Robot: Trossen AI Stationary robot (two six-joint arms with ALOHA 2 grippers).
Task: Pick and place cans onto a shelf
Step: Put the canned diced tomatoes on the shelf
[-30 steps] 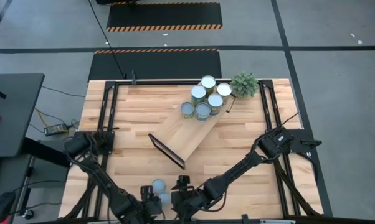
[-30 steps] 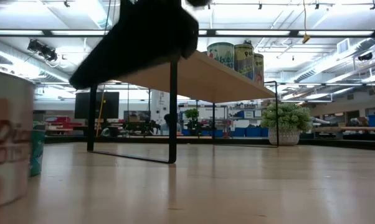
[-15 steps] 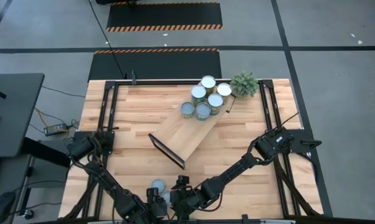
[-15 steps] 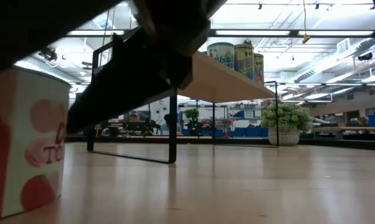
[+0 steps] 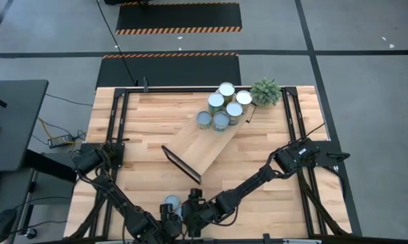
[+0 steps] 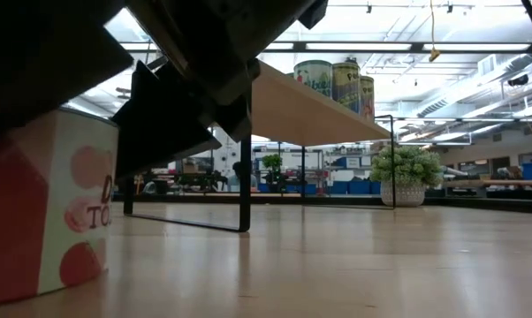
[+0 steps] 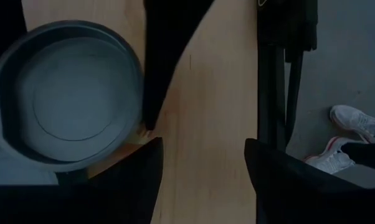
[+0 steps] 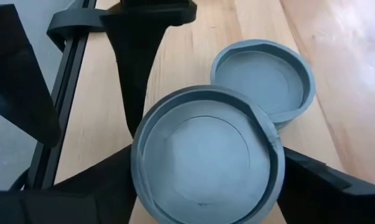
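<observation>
Shifted leftward, right claw (image 5: 190,215) now straddles a can (image 8: 206,163), fingers not visibly touching it.

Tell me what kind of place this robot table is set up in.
Probably a large workshop or lab hall: a grey concrete floor with hazard-striped mats, long ceiling strip lights, and blue storage bins along the far side.
</observation>
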